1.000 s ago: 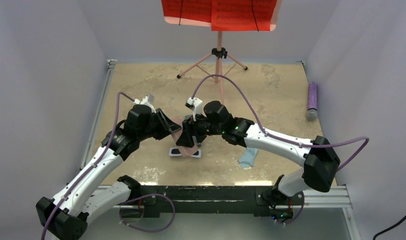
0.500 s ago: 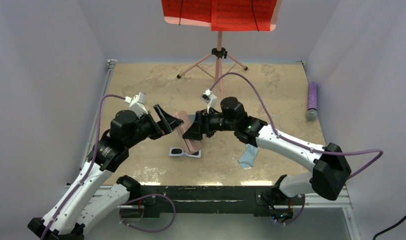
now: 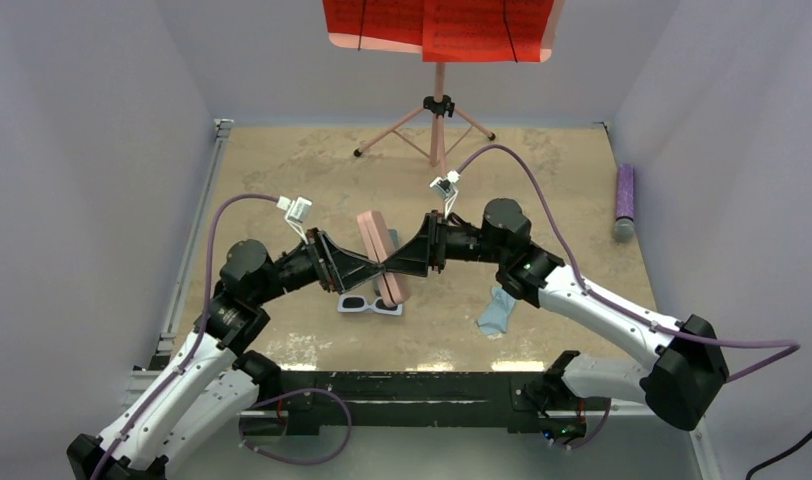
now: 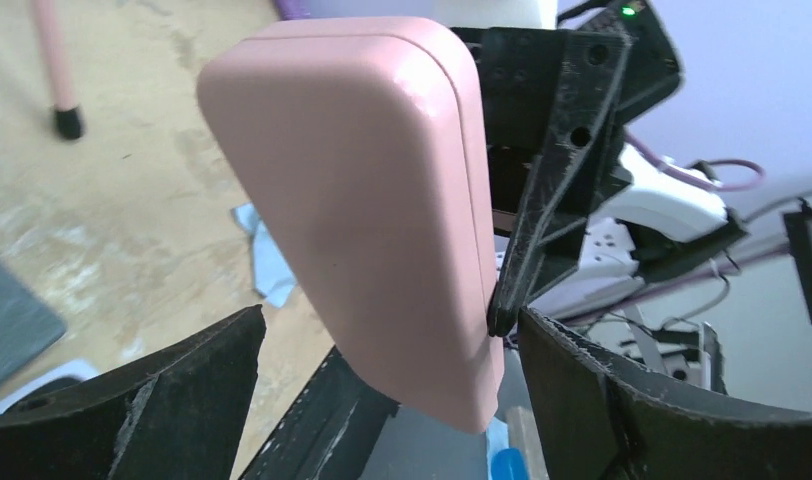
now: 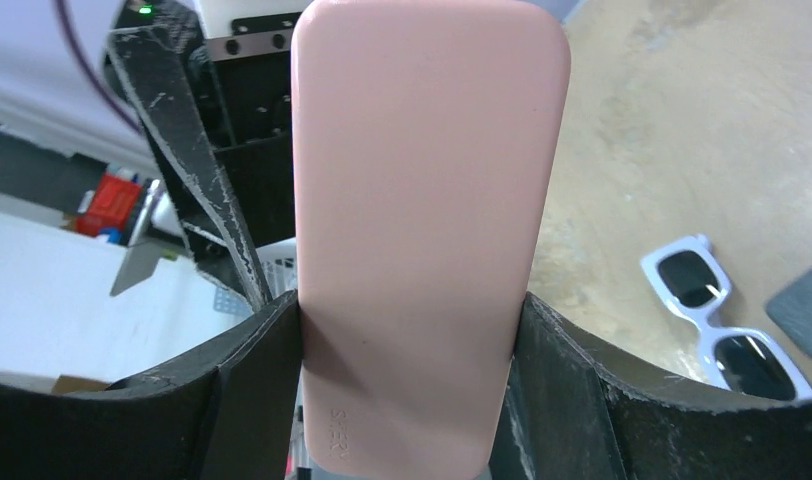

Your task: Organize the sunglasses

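The right gripper is holding the rounded pink case tight while the left gripper is hanging wide open around it, likely opening it next for the chunky white sunglasses lying at its six o'clock.

The pink case looks smooth, matt plastic; the right fingers are black, rough and scuffed; the white sunglasses glossy; the worktop mottled, matt.

White arms, black joints, purple cables.
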Robot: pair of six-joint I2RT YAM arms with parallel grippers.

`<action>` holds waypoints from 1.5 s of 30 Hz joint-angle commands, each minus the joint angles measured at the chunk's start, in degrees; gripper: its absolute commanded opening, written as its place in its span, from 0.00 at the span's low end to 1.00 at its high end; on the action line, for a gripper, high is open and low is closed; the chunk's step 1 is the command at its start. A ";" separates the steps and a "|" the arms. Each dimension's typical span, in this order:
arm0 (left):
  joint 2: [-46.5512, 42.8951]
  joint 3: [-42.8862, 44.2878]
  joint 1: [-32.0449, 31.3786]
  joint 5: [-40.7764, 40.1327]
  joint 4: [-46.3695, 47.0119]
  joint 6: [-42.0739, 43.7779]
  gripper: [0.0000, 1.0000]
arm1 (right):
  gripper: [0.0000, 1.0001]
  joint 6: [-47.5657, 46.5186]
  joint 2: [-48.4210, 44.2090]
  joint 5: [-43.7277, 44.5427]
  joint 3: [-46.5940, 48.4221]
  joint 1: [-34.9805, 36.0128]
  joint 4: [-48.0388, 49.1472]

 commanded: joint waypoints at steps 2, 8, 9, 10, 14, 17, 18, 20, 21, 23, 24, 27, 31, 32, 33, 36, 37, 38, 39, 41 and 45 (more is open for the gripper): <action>2.01 -0.79 0.12 9.86 19.64 -3.60 1.00 | 0.00 5.31 -2.67 -6.32 0.12 -0.07 10.90; 4.28 -3.54 0.17 14.14 30.43 -7.34 1.00 | 0.00 7.26 -2.50 -5.51 -1.01 -0.06 14.77; 4.09 -3.87 0.17 14.49 31.44 -7.20 1.00 | 0.00 7.82 -2.51 -5.72 -1.27 -0.08 15.66; 3.84 -3.98 0.15 14.64 31.80 -7.11 1.00 | 0.00 8.02 -2.51 -5.91 -1.43 -0.07 16.19; 2.55 -3.88 0.12 14.97 31.57 -5.70 1.00 | 0.00 8.21 -3.34 -5.53 -1.86 -0.06 15.99; 1.90 -3.68 0.12 15.51 30.78 -4.71 1.00 | 0.00 7.98 -4.18 -4.34 -1.97 -0.06 15.65; 1.92 -3.23 0.12 15.31 29.69 -4.04 1.00 | 0.00 7.91 -4.20 -4.38 -1.78 -0.09 15.62; 2.46 -2.07 0.12 14.60 26.37 -2.60 1.00 | 0.00 8.30 -3.90 -4.92 -1.38 -0.06 15.79; 2.89 -1.65 0.20 14.65 25.37 -1.99 1.00 | 0.00 8.50 -3.71 -5.15 -1.17 -0.06 15.97; 3.87 -1.27 0.18 15.59 25.20 -1.94 1.00 | 0.00 8.84 -3.34 -5.23 -0.91 -0.09 16.18; 4.33 -1.22 0.12 16.24 25.60 -2.05 1.00 | 0.00 8.84 -3.19 -5.32 -0.73 -0.07 16.12; 5.57 -1.56 0.14 17.15 28.23 -3.29 1.00 | 0.00 8.76 -3.11 -4.84 -0.66 -0.06 16.12; 7.33 -1.57 0.12 18.05 30.75 -4.37 1.00 | 0.00 8.67 -3.14 -4.67 -0.82 -0.06 16.36; 7.61 -1.43 0.12 18.49 31.14 -4.40 0.99 | 0.00 8.67 -3.26 -4.79 -0.89 -0.06 16.34; 7.86 -1.35 0.14 18.80 31.20 -4.41 0.96 | 0.00 8.67 -3.36 -4.86 -0.96 -0.06 16.37; 7.99 -1.47 0.16 19.22 31.42 -4.06 0.66 | 0.00 8.80 -3.81 -5.19 -1.11 -0.06 16.78; 8.02 -1.54 0.12 19.12 31.19 -4.01 0.52 | 0.00 8.85 -3.91 -5.62 -1.14 -0.06 16.95; 8.07 -1.77 0.12 19.07 30.89 -3.74 0.41 | 0.00 8.85 -4.04 -6.03 -1.10 -0.06 17.08; 8.21 -1.87 0.12 19.07 30.84 -3.71 0.33 | 0.00 8.92 -4.09 -6.26 -1.13 -0.06 17.38; 8.47 -2.56 0.14 19.22 31.26 -3.96 0.18 | 0.00 8.99 -4.12 -7.73 -1.21 -0.12 18.33; 7.77 -3.97 0.67 18.43 29.39 -3.49 0.07 | 0.00 9.48 -4.61 -10.70 -1.38 -0.24 19.55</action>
